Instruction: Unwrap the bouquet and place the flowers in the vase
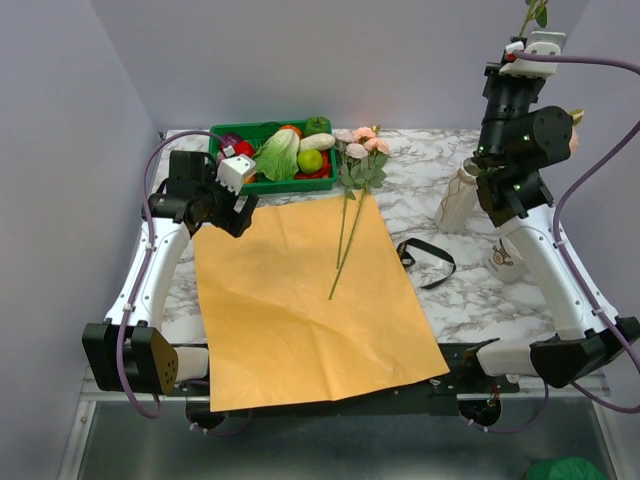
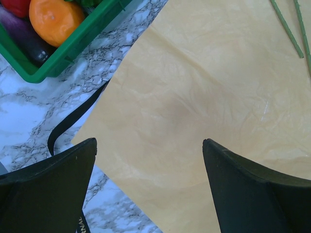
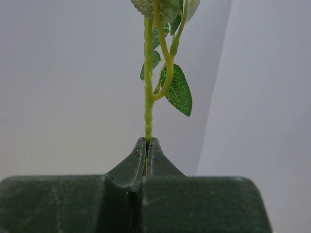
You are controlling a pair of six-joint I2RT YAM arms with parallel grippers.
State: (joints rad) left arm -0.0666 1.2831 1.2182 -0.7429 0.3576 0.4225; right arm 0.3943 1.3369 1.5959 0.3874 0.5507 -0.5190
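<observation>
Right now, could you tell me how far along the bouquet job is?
Done: the orange paper lies open and flat, the black ribbon off beside it. In hand: the right gripper is shut on one flower stem, raised high. Left: the other roses lying across the paper's far edge; one flower is already in the vase.

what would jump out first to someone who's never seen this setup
The big orange paper sheet lies spread flat across the middle of the marble table, with peach-pink roses at its far edge, their stems lying across the paper. At the back right, the right gripper stands high in the air, shut on a leafy green stem, with the cream vase on the table below. A bright green tray of plastic vegetables sits at the far left.
</observation>
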